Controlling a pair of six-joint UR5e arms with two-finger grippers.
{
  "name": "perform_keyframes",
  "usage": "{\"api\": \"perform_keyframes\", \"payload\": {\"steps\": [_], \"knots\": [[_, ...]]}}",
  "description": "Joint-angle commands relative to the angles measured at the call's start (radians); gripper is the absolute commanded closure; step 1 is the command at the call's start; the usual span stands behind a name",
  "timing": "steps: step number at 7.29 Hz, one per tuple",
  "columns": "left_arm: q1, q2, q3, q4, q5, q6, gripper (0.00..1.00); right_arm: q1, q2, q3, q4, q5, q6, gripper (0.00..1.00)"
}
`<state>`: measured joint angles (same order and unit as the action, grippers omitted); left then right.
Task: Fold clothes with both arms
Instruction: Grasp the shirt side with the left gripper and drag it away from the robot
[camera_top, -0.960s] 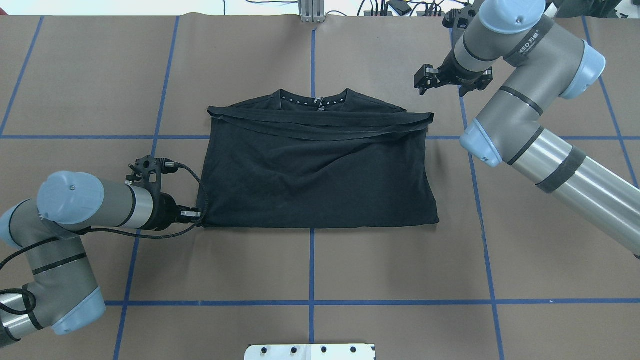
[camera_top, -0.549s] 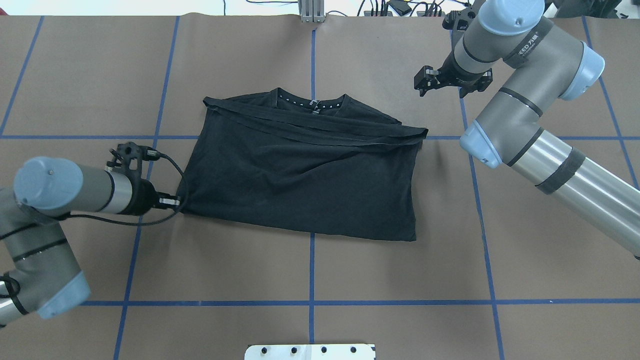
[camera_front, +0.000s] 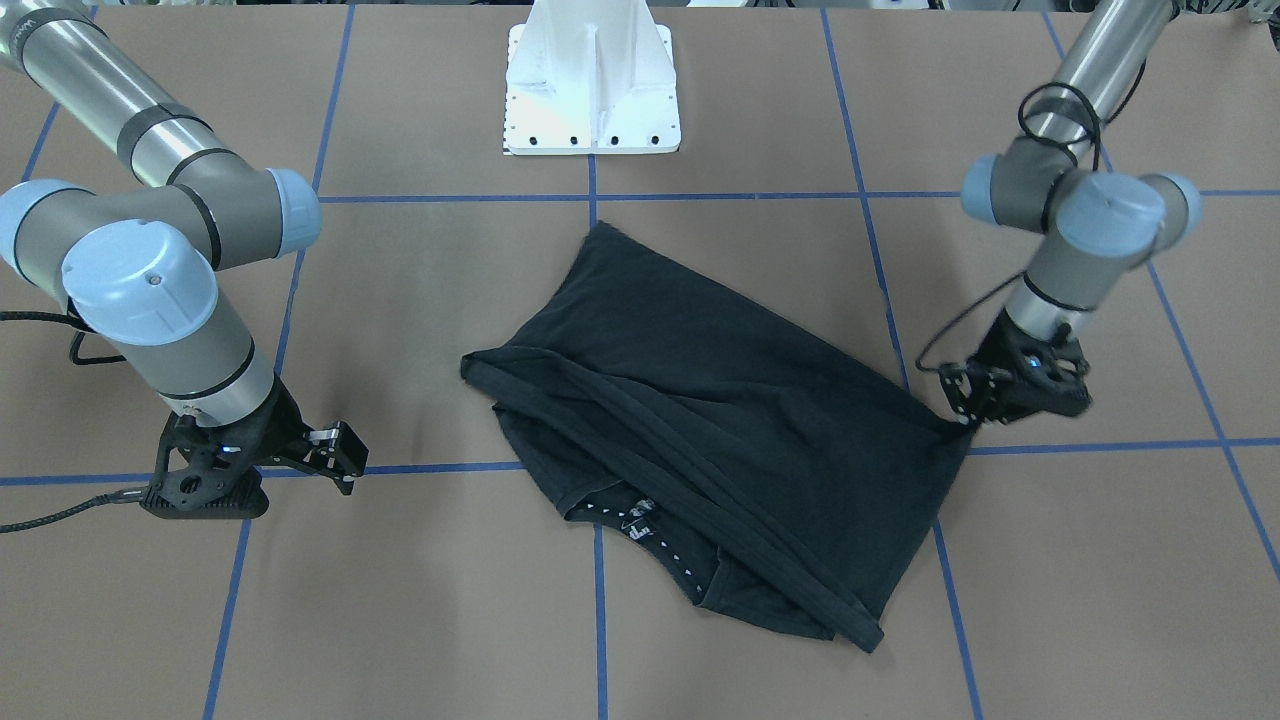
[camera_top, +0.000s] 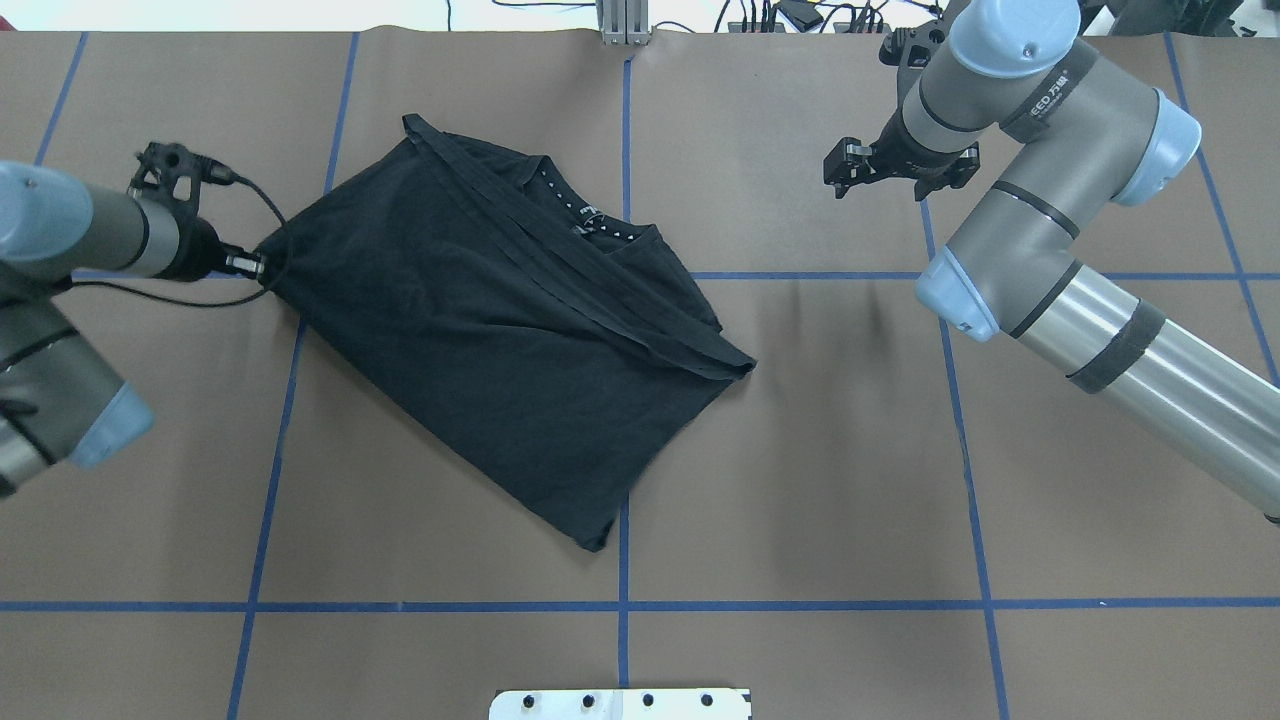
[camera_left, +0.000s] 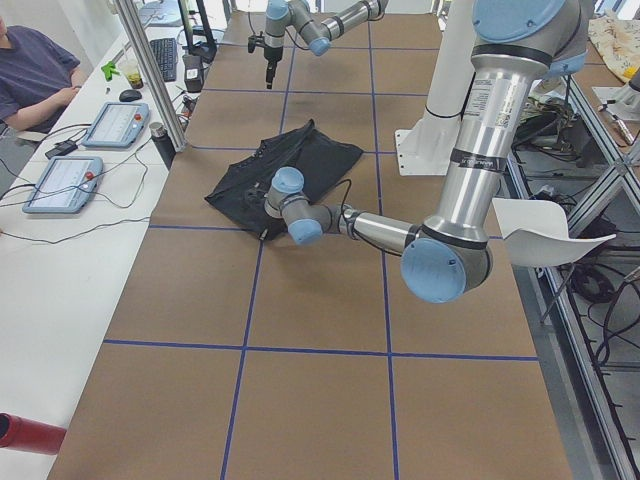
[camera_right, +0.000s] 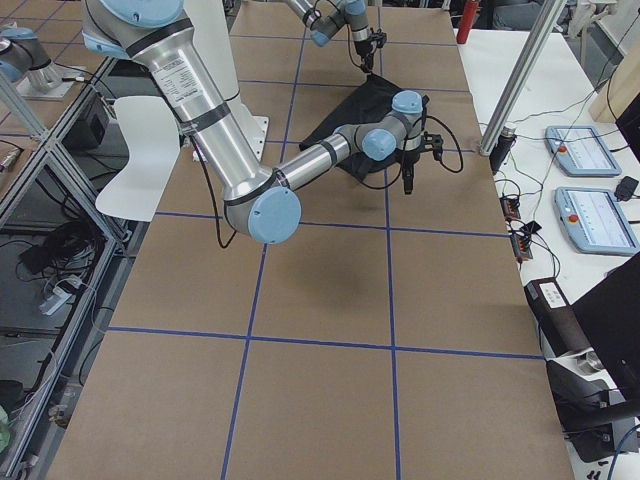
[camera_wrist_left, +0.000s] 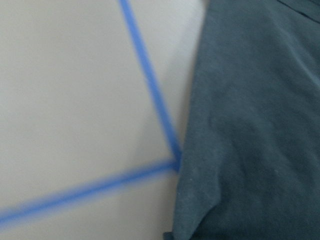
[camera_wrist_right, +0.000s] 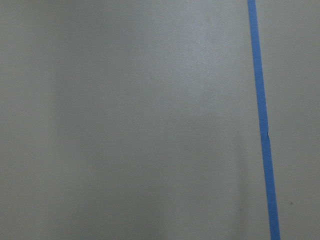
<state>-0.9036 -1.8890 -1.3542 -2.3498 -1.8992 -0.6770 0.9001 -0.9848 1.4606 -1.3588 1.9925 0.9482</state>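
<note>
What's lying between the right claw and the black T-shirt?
Nothing; the overhead view shows only bare brown table cover and a blue tape line between right claw and black T-shirt.

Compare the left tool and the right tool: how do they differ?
The left tool is shut on a corner of the black T-shirt; the right tool is open and empty. The left sits at the shirt's edge; the right stands apart from it. Both are black two-finger tools.

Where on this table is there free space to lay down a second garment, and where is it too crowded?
Free: the brown table between the black T-shirt and the right arm; also the strip between shirt and white pedestal base. Crowded: far left, where the left gripper pinches the shirt's corner.
</note>
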Motion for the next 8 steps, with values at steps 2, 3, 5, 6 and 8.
{"api": "perform_keyframes", "payload": {"steps": [2, 3, 5, 6, 8], "knots": [[-0.1, -0.335, 0.43, -0.008, 0.005, 0.111, 1.0, -0.004, 0.002, 0.001, 0.001, -0.001, 0.001, 0.0], [-0.107, -0.375, 0.467, -0.008, 0.003, 0.111, 1.0, -0.006, 0.002, 0.0, 0.001, -0.001, 0.001, 0.0], [-0.124, -0.371, 0.463, -0.079, 0.002, 0.112, 0.0, -0.017, 0.011, 0.0, 0.001, -0.001, 0.003, 0.0], [-0.153, -0.371, 0.461, -0.08, -0.006, 0.15, 0.0, -0.035, 0.021, 0.0, 0.001, -0.001, -0.002, 0.0], [-0.224, -0.352, 0.46, -0.078, -0.139, 0.288, 0.0, -0.087, 0.089, 0.001, -0.003, -0.001, -0.011, 0.0]]}}
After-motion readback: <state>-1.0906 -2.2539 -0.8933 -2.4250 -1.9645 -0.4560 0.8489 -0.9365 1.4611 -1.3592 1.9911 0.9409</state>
